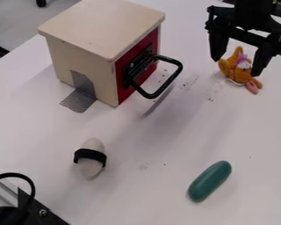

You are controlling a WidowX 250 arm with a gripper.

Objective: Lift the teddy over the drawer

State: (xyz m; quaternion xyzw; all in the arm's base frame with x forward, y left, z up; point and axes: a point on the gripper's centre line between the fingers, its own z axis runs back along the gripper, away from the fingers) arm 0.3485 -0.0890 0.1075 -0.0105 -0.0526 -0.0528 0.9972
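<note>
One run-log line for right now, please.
gripper: open, astride teddy | teddy: on table, not yet lifted | finger contact: cannot tell | drawer: looks shut, left of gripper in view

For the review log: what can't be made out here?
Camera view:
Whether the gripper touches the teddy: one finger overlaps it.
Inside of the drawer: hidden by its front.
The arm, higher up: cut off by the top edge.
Black object, lower left: cut off.
Dark specks: too small to identify.
</note>
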